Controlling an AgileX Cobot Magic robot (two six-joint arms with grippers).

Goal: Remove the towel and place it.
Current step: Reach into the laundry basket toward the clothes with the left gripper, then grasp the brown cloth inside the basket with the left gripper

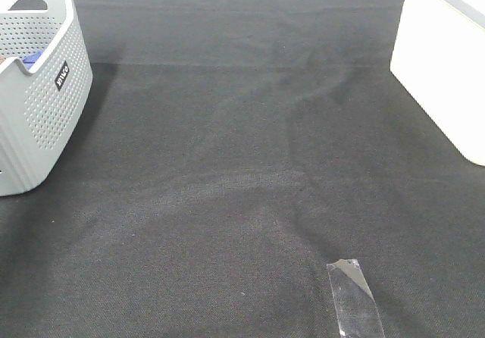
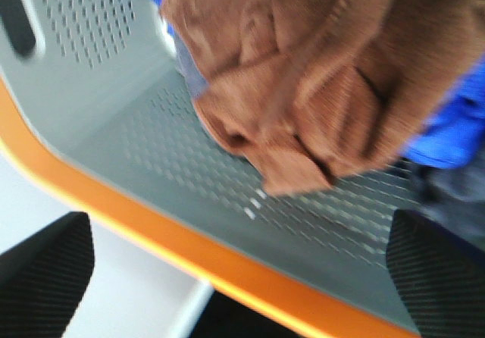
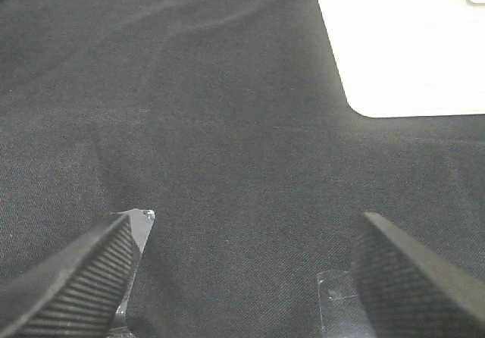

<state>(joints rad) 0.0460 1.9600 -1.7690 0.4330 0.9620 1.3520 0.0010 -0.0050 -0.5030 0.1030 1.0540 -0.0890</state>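
Inside the grey perforated plastic basket point(image 2: 114, 126) I see the crumpled brown terry towel point(image 2: 303, 88); left tool point(image 2: 242, 277) and right tool point(image 3: 246, 277) both stand open, gripping nothing

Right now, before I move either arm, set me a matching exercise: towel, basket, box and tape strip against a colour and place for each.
Things:
1. towel
2. basket
3. box
4. tape strip

Colour and place:
A. clear, lying flat on the black cloth, near side
B. brown, bunched up inside the basket
C. white, at the far right
D. grey and perforated, at the far left

Pairs: 1-B, 2-D, 3-C, 4-A
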